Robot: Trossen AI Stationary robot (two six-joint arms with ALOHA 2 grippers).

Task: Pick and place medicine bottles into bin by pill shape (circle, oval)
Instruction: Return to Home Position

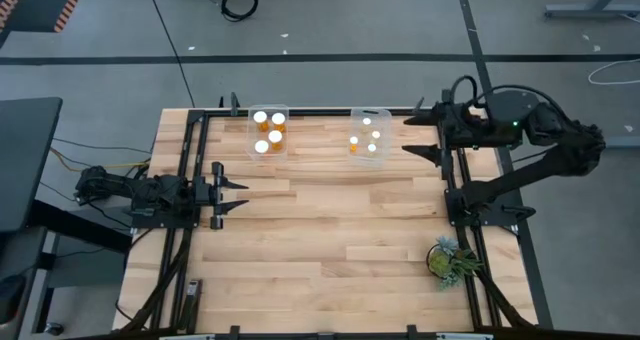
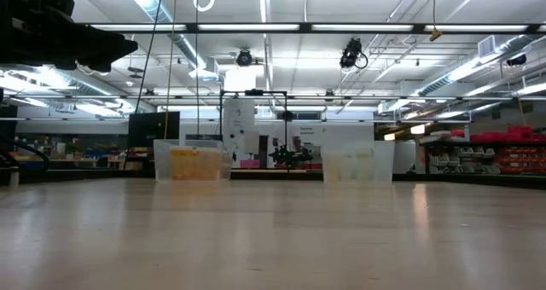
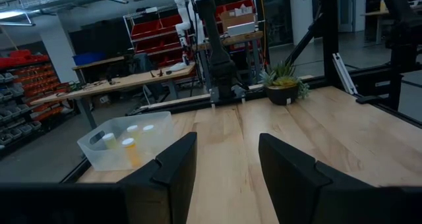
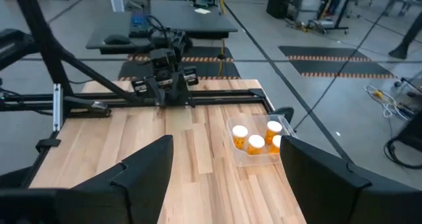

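The left pincer [image 1: 244, 194] sits low at the left edge of the surface [image 1: 330, 240], fingers partly open and holding nothing. It looks like a parked pose, since no bottle lies loose within its reach. Toward the far edge stand two clear bins, apart from each other. The left bin [image 1: 284, 150] holds four wide-capped bottles [image 1: 275, 136], with orange bodies showing round the broad white lids. The right bin [image 1: 381, 115] holds four narrow-capped bottles [image 1: 372, 148], paler and yellower through the wall. That split suits a sort by pill shape, though the pills themselves are too small to make out. No bottle lies on the bare wood, so the sorting looks done. The right pincer [image 1: 406, 135] hangs just beside the right bin near the surface's right edge, open wider and likewise empty — clear of the bin's wall, touching nothing. A small green plant [image 1: 447, 260] stands near the right edge, well apart from both bins.
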